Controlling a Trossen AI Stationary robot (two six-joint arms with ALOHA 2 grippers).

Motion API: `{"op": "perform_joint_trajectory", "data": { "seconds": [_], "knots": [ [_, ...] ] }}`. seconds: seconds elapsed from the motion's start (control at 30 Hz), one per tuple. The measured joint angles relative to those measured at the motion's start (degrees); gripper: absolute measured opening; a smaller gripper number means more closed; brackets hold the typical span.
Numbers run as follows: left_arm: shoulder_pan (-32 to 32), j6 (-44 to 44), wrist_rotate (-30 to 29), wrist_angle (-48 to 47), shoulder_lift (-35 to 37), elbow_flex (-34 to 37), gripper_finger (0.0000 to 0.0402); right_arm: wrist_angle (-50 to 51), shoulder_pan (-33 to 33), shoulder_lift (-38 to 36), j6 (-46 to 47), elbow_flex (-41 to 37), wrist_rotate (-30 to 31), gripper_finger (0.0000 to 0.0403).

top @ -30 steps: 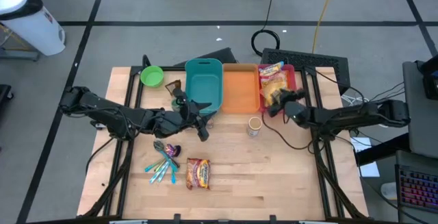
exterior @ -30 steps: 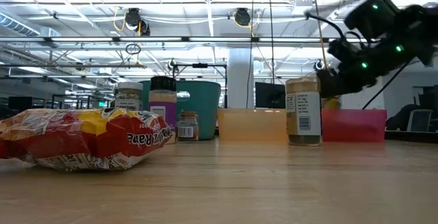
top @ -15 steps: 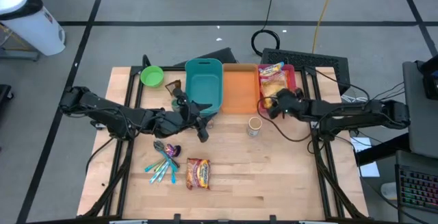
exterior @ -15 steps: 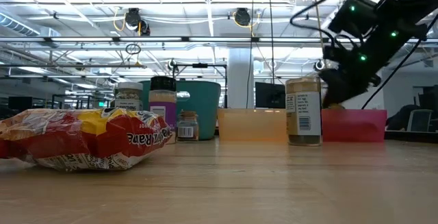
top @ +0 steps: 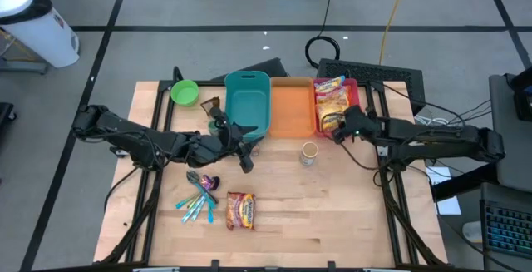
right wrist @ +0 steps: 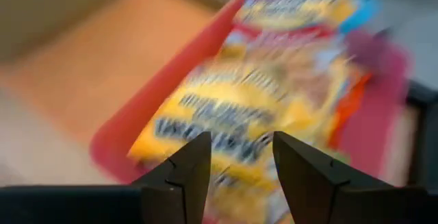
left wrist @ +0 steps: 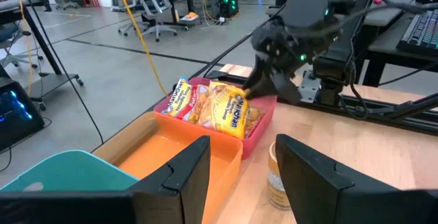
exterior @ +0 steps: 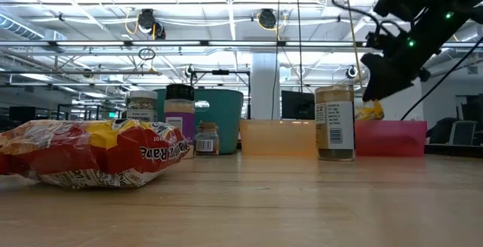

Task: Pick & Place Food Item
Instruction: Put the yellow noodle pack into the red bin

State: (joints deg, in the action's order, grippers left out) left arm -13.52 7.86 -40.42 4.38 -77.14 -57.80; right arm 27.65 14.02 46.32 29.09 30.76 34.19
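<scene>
Apparently placed: yellow noodle packet [top: 333, 108] lying in red bin [top: 352, 89], right gripper [top: 342, 131] beside bin, jaws parted, empty; ramen packet [top: 241, 210] left on tabletop [top: 332, 214].

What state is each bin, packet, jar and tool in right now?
Red bin: holds two snack packets, one yellow.
Orange bin: nothing visible inside.
Teal bin: nothing visible inside.
Green bowl: upright.
Spice jar: upright on the table, lid on.
Ramen packet: lying flat on the table.
Right tool: open, empty, at the red bin's near edge.
Left tool: open, empty, beside the teal bin.
</scene>
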Motion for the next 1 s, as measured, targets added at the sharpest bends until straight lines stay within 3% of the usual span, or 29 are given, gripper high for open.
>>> {"op": "perform_joint_trajectory", "data": {
  "seconds": [0.1,0.37,0.43,0.63,0.83,1.0],
  "knots": [
    [0.0,0.0,0.0,0.0,0.0,0.0,0.0175,0.7,0.0,-2.1,0.2,0.0,3.4,0.0148],
    [0.0,0.0,0.0,0.0,0.0,0.0,0.0175,-6.3,0.5,-1.5,-2.2,-3.3,1.7,0.0140],
    [0.0,0.2,0.0,0.0,0.0,0.0,0.0175,-7.7,1.8,-0.6,-3.7,-5.0,1.5,0.0129],
    [0.0,0.4,0.1,0.0,0.0,0.0,0.0175,0.5,8.3,0.5,-1.3,-5.6,1.2,0.0071],
    [0.0,1.6,0.6,-1.3,0.0,0.0,0.0175,0.1,9.8,-1.2,-3.7,-4.7,-4.8,0.0013],
    [-0.4,2.7,8.0,-3.4,0.0,0.0,0.0175,-0.1,7.5,-5.6,-5.7,-3.0,-7.5,0.0008]
  ]
}}
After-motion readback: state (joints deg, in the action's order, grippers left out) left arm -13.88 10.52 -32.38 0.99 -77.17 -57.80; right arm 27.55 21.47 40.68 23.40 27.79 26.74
